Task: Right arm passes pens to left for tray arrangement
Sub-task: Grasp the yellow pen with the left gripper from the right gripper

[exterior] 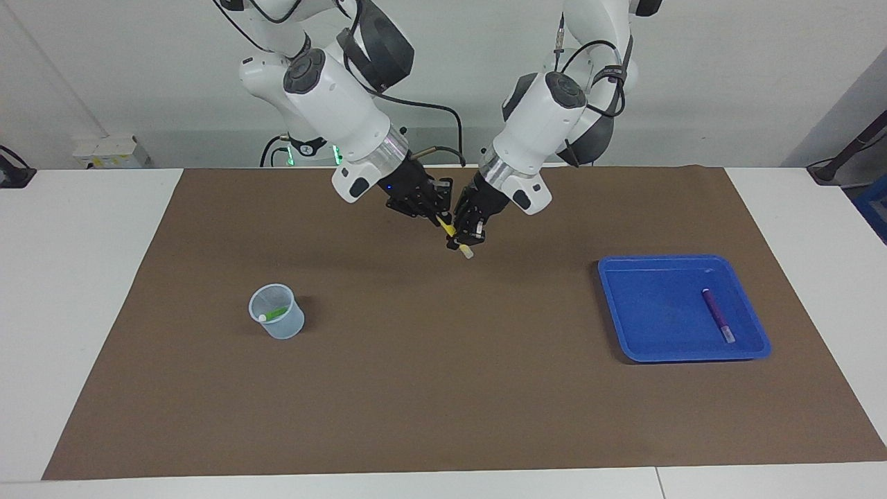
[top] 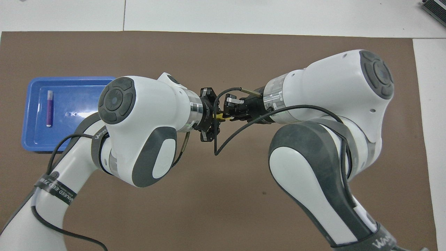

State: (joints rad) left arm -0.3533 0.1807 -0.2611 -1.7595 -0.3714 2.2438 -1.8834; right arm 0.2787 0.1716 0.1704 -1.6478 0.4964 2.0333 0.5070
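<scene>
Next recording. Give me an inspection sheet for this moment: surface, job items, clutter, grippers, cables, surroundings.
Surface: brown mat on a white table.
Job items: purple pen lies in the blue tray toward the left arm's end; green pen in the translucent cup toward the right arm's end; yellow pen is up in the air between the grippers.
Clutter: nothing seen.
Grippers: right gripper and left gripper meet at the yellow pen over the mat's middle.
Cables: black cable loops above the wrists.
Surroundings: white wall; small box at the table's edge.
</scene>
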